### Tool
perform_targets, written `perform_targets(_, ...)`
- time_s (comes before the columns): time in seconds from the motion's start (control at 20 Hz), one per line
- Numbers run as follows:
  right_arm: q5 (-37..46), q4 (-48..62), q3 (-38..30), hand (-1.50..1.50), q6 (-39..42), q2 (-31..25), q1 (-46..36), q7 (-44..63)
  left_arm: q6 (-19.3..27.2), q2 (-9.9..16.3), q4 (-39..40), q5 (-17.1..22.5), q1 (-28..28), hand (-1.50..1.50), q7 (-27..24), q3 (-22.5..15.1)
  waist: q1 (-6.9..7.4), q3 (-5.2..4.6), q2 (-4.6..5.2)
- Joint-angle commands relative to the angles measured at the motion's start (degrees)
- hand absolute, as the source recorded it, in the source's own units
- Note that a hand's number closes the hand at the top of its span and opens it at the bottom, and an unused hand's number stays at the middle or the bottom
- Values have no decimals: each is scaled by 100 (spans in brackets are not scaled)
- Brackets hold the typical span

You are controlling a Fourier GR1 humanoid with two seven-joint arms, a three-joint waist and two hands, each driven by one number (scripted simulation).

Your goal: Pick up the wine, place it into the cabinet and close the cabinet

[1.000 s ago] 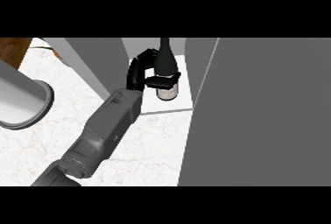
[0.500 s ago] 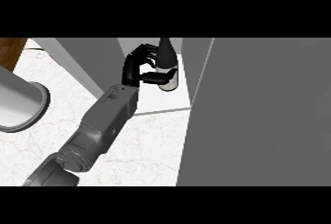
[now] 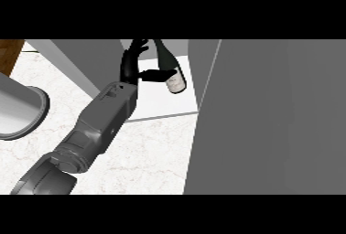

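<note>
The wine bottle (image 3: 170, 73), dark with a pale label, is tilted over the white shelf (image 3: 159, 106) inside the open cabinet. My left hand (image 3: 131, 64) is just left of it, at the end of the grey forearm that rises from the lower left. Its fingers point straight up into the cabinet and are off the bottle. Only the thumb stretches right, touching or nearly touching the bottle's side. The cabinet's grey door (image 3: 270, 119) stands open and fills the right half of the view. My right hand does not show.
A thick grey cylinder (image 3: 17, 109) sits at the left edge. The cabinet's left wall (image 3: 84, 64) is close beside my left arm. White marble counter (image 3: 152, 155) lies below the shelf, with a brown wooden strip (image 3: 9, 55) at the top left.
My left hand was curled round the bottle; its fingers have now straightened and come off it, shifting slightly left. The bottle is now tilted.
</note>
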Motion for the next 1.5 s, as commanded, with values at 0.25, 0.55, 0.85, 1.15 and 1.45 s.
perform_targets(0.25, -222, -776, 132, -150, 105, -95, 222, 105, -455, 125, -32, 70, -109, -150, -205, 139, -22, -10, 1)
perform_targets(0.55, -94, -786, 181, -150, 2, -118, 364, 76, -1036, 36, -261, 359, -178, 150, -467, 464, 60, -12, -59)
perform_targets(0.85, -89, -993, 139, -150, -16, -333, 690, 125, -1889, -83, -407, 520, -213, 150, -545, 636, 197, -3, -148)
perform_targets(1.15, -208, -872, -27, -150, -22, -318, 619, 58, -2034, -365, -389, 460, -411, -150, -382, 624, 376, 6, -157)
perform_targets(1.45, -209, -1149, -190, -150, -119, -481, 606, 331, -2027, -373, -548, 483, -333, -150, -425, 595, 477, 4, -193)
